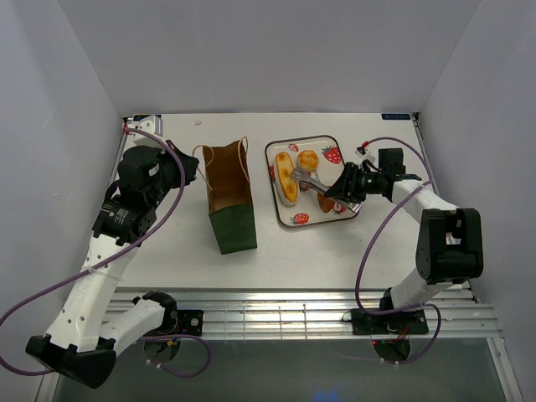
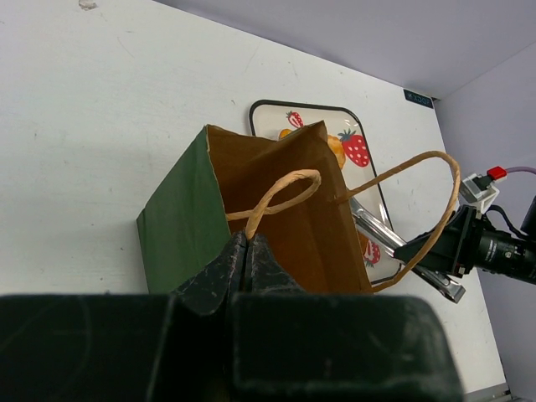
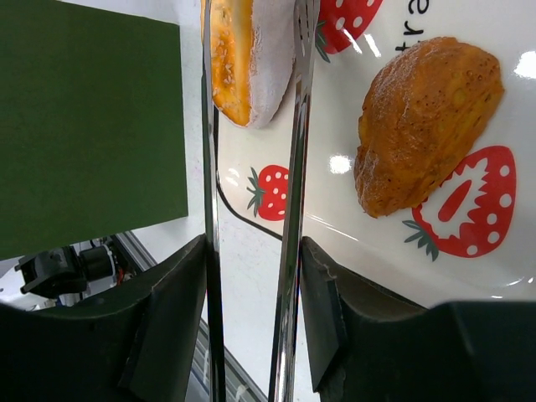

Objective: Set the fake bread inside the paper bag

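Right end effector (image 3: 251, 268) grips silver metal tongs (image 3: 295, 151) astride the long pale-striped toy roll (image 3: 243, 59) on the strawberry-printed white tray (image 3: 377, 251); left end effector (image 2: 245, 255) apparently pinches the handle of the dark-green paper bag (image 2: 180, 222). Next: squeeze, lift, carry bagward.

Green paper bag (image 2: 180, 219) handle between closed fingers (image 2: 224, 270)

Green paper bag (image 1: 233, 228) (brown inside), strawberry-printed tray (image 1: 327, 170)

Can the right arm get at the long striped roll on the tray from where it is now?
Likely yes. The right gripper holds metal tongs whose open blades straddle the long roll at its end on the tray; nothing lies between, and the paper bag stands apart.
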Tool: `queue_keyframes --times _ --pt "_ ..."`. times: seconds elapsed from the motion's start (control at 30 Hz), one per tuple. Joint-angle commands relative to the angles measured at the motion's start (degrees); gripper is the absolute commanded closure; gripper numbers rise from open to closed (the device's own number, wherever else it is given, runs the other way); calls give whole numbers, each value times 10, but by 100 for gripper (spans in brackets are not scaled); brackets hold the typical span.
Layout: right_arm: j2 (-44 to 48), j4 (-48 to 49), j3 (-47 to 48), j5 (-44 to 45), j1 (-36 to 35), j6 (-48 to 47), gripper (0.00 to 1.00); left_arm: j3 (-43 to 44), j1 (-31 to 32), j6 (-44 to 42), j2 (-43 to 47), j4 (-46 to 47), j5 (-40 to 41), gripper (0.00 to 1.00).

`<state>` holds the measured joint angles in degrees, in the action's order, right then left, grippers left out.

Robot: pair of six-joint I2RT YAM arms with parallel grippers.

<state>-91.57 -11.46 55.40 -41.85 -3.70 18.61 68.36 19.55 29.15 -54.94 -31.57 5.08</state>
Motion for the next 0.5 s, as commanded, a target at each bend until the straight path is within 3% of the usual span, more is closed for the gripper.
queue_keyframes --times 0.0,0.47 --pt "-7 35 7 -45 5 -6 49 -5 -4 -2 9 2 -8 100" --pt "-33 -5 8 -16 5 -35 48 -10 -4 -2 10 3 -10 100"
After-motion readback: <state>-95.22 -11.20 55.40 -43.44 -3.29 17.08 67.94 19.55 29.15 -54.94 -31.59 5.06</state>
